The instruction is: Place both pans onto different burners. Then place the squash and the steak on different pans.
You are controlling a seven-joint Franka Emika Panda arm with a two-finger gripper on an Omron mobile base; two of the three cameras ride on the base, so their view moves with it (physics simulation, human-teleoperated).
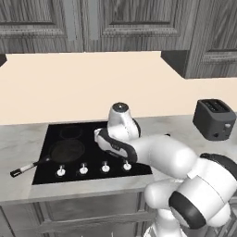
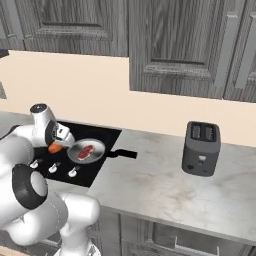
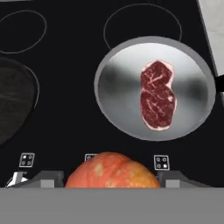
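Observation:
My gripper is shut on the orange squash, which sits between the two fingertips above the cooktop's knob row. In the right base view the squash hangs just left of the silver pan. That silver pan rests on a front burner with the red steak lying inside it. The black pan sits on the burner to the left; in the left base view the black pan has its handle pointing to the front left. Two back burners are bare rings.
A dark toaster stands on the grey counter to the right of the cooktop. White knobs line the cooktop's front edge. Wooden cabinets hang above the beige wall.

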